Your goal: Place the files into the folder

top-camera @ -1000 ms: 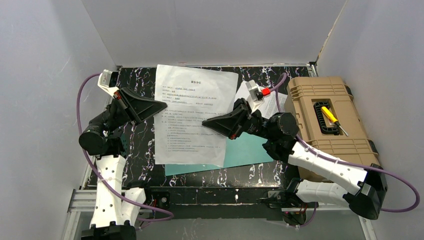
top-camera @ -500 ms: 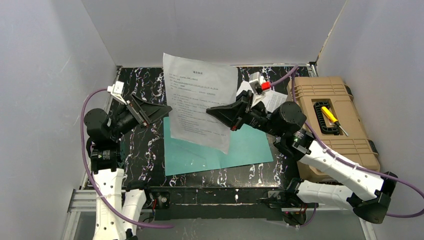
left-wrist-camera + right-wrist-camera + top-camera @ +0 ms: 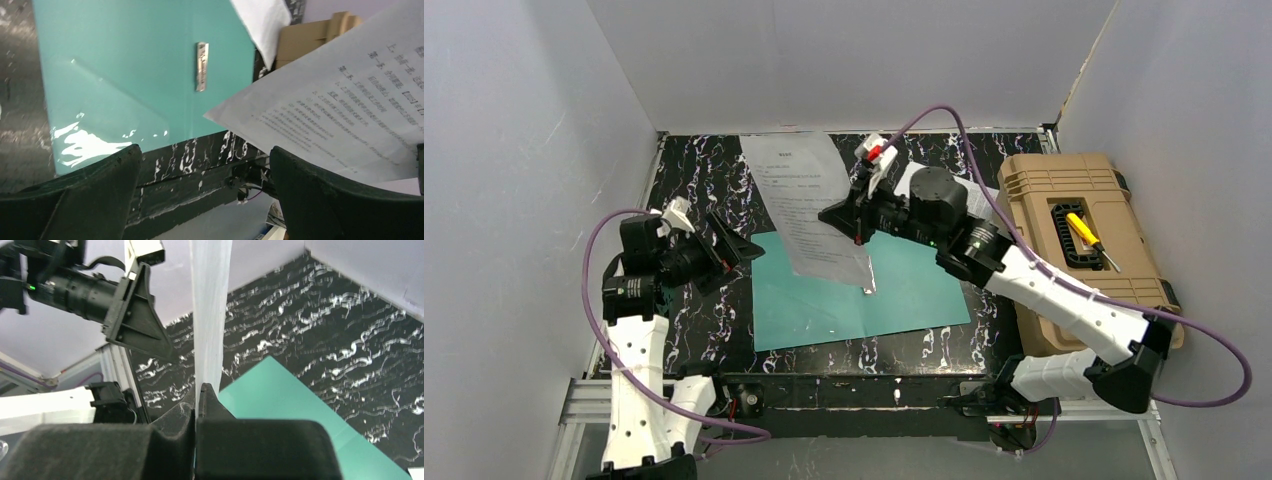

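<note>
None of the files (image 3: pixel 799 190) lay in the folder (image 3: pixel 904 295) at this point, so by judgement the task stood at its carrying stage, with lowering, release and closing of the cover left to do. Item: files, white sheets with lines of black print, pinched at one edge in the tightly closed right gripper (image 3: pixel 832 216) and hanging slack below and to either side of it, their lower corner just over the folder; whether that corner touched could not be told, nor the number of sheets. Item: folder, thin, teal-green, spread open and flat on the bench (image 3: pixel 694 180) beneath the right gripper, with a small metal clip (image 3: pixel 201 66) at its spine and nothing on its inner faces. Item: left gripper (image 3: pixel 742 250), fingers spread wide, holding nothing, set apart from the sheets on the side away from the right gripper. Item: loose sheet (image 3: pixel 262 20), white, on the bench beyond the folder, probably also to be filed.
</note>
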